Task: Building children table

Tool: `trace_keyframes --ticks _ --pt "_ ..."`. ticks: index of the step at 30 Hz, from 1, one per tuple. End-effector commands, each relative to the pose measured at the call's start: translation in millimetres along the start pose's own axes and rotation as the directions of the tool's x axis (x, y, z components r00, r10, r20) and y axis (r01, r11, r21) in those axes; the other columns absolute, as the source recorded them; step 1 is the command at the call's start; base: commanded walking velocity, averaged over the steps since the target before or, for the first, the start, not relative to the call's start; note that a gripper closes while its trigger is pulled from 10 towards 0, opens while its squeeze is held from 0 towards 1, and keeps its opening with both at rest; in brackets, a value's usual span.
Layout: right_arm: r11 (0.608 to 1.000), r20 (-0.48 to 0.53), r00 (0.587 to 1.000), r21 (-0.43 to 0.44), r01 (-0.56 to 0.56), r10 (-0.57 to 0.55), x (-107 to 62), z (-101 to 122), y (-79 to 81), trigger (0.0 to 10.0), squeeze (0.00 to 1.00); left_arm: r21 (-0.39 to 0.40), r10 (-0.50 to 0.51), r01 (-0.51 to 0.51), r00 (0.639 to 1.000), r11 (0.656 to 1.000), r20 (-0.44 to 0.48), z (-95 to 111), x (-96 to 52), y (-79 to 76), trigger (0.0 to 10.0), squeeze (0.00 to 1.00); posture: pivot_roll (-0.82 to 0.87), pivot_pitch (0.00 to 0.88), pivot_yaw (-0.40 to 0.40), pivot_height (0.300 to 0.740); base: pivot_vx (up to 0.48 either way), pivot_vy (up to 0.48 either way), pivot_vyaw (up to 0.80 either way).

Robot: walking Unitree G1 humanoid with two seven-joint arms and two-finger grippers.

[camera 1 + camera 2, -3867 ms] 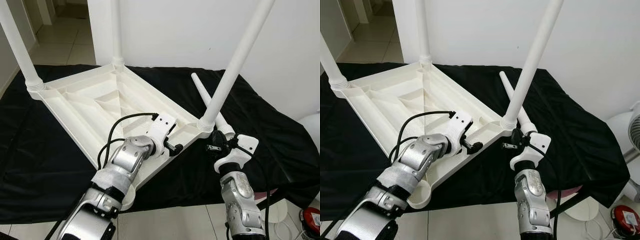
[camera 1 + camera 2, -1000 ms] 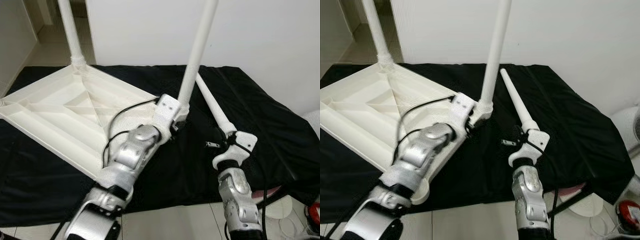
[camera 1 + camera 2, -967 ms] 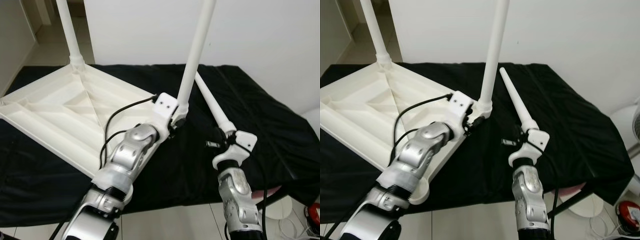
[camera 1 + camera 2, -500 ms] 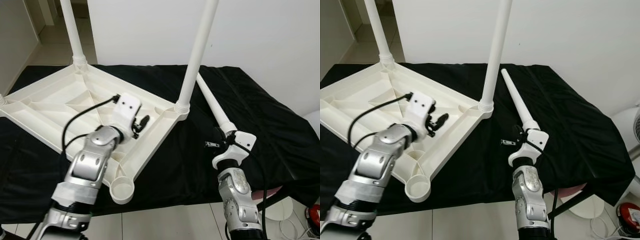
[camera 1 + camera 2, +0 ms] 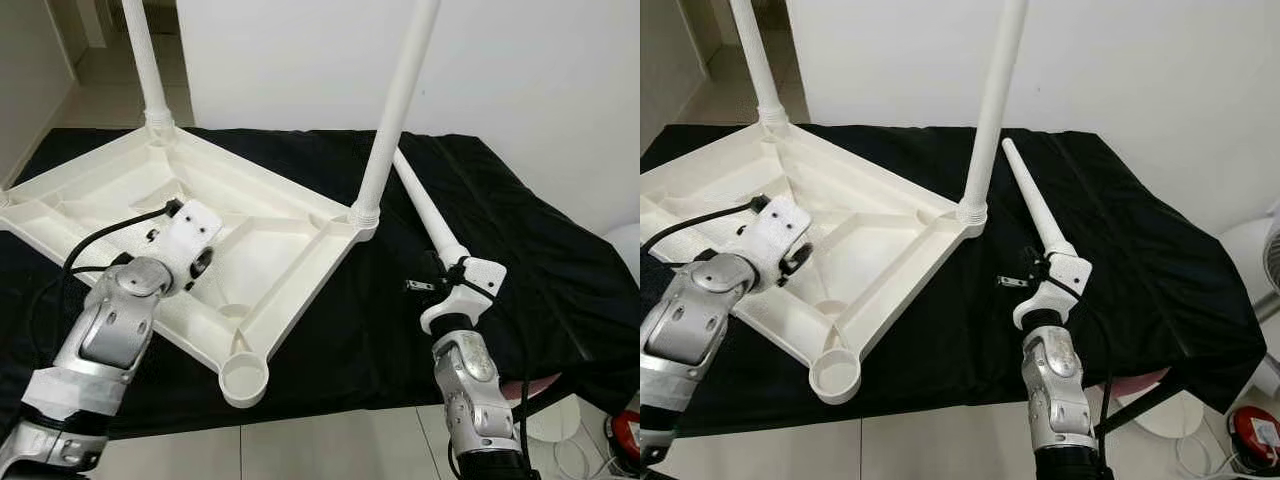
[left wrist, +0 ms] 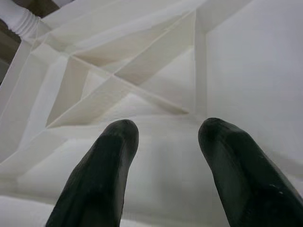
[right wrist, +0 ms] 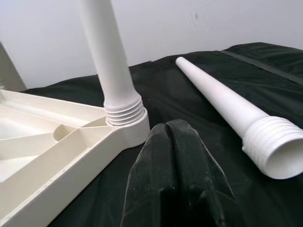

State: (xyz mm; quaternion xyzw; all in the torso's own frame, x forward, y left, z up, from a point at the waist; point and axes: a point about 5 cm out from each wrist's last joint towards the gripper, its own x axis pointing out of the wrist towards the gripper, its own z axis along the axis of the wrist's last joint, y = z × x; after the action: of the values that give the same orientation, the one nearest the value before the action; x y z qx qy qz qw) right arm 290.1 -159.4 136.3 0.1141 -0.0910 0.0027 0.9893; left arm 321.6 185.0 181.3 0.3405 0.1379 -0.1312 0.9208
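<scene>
Right tool (image 7: 177, 142): fingers pressed together, empty, low over the black cloth (image 5: 560, 270). The loose leg (image 5: 1032, 205) lies just beside it, threaded end nearest, apparently placed within reach for pickup. Left tool (image 6: 165, 137): fingers apart, gripping nothing, poised over the ribbed underside of the upturned tabletop (image 5: 250, 220). Nearer than that tool, an open corner socket (image 5: 244, 377) awaits a leg. Beyond both tools, fitted legs (image 5: 395, 110) stand upright.

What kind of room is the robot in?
Probably a room in a home. A tiled hallway floor leads off past plain white walls, and an upside-down white plastic children's table lies on a black cloth-covered work surface for assembly.
</scene>
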Motion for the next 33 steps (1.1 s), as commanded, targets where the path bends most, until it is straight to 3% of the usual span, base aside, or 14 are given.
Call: trace_keyframes --ticks 1,5,12,16,27,29,33 --pt "1.0 0.004 1.0 -0.006 0.002 -0.002 2.4 1.1 -2.6 10.0 0.0 0.058 -0.018 0.021 0.999 0.998 -0.052 -8.0 -0.8 -0.2 10.0 0.0 0.01 0.0 -0.099 0.74 0.0 0.0 0.0" --pt "1.0 0.007 1.0 -0.008 0.003 -0.003 4.1 2.0 -3.8 10.0 0.0 0.126 -0.03 0.038 0.998 0.991 -0.06 -10.0 -1.2 0.6 10.0 0.0 0.01 0.0 -0.102 0.74 0.0 0.0 0.0" --pt "1.0 0.01 1.0 -0.013 0.004 -0.004 5.2 2.5 -5.8 10.0 0.0 0.176 -0.084 0.092 0.995 0.98 -0.052 -7.4 -0.9 -6.3 10.0 0.0 0.01 0.0 -0.101 0.74 0.0 0.0 0.0" --pt "1.0 0.019 1.0 -0.025 0.011 -0.011 7.2 5.1 -11.0 10.0 0.0 0.241 -0.176 0.178 0.984 0.954 -0.03 3.1 3.5 -24.0 10.0 0.0 0.0 0.0 -0.098 0.74 0.0 0.0 0.0" --pt "0.999 0.025 1.0 -0.034 0.019 -0.018 6.3 6.2 -13.3 10.0 0.0 0.266 -0.223 0.217 0.975 0.939 -0.009 11.8 9.0 -37.7 10.0 0.0 -0.01 0.0 -0.087 0.74 0.0 0.0 0.0" --pt "0.999 0.025 1.0 -0.038 0.02 -0.019 5.5 6.4 -14.3 10.0 0.0 0.279 -0.263 0.25 0.965 0.927 0.01 17.2 10.2 -48.9 10.0 0.0 -0.02 0.0 -0.087 0.74 0.0 0.0 0.0" --pt "0.999 0.026 0.999 -0.041 0.021 -0.02 5.2 7.3 -15.5 10.0 0.0 0.281 -0.276 0.259 0.961 0.924 0.022 21.7 12.8 -53.6 10.0 0.0 -0.03 0.0 -0.089 0.74 0.0 0.0 0.0"
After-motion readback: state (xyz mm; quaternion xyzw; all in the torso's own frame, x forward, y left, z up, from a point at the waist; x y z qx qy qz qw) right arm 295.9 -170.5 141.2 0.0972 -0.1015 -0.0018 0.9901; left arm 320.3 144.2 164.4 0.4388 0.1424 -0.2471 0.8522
